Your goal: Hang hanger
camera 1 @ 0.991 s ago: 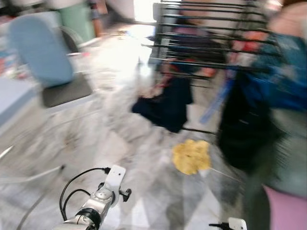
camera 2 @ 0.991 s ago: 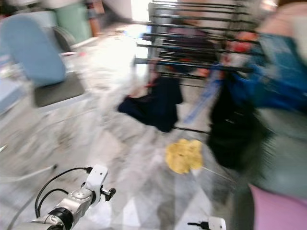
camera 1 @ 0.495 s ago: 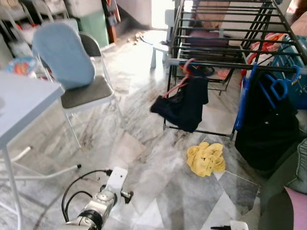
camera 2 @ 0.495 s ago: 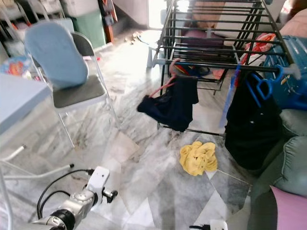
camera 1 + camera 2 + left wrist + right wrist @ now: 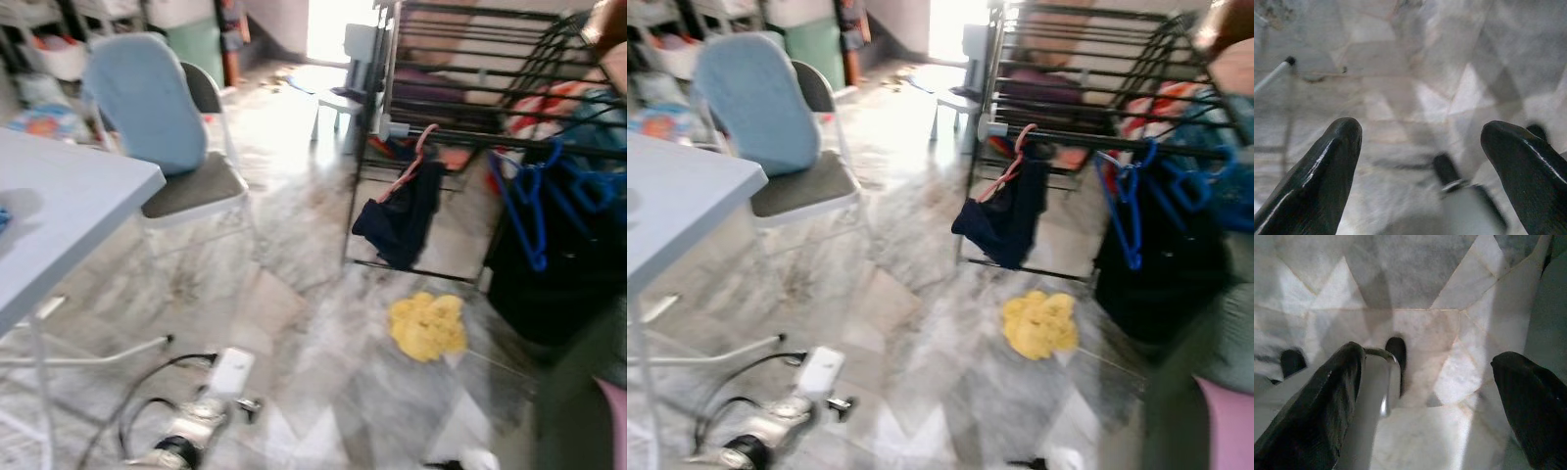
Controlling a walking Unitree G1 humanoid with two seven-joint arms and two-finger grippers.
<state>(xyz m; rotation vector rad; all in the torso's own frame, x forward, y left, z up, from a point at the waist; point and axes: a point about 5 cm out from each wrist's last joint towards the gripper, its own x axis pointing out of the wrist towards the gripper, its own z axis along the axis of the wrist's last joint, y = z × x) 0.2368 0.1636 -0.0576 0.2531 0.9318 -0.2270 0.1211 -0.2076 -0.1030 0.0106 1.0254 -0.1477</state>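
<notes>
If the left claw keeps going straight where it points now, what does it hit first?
Most likely the marble floor: the open left claw points down at bare tiles. A blurred dark-tipped white part sits low between its fingers; whether it lies in that line is unclear.

The left arm is silver metal, capped by a white rectangular block, with thin black cables looping off it. Each claw, left claw and right claw, has two glossy black, tapered fingers.

open marble floor ahead; chair and table left, drying rack right, yellow cloth underfoot.
</notes>
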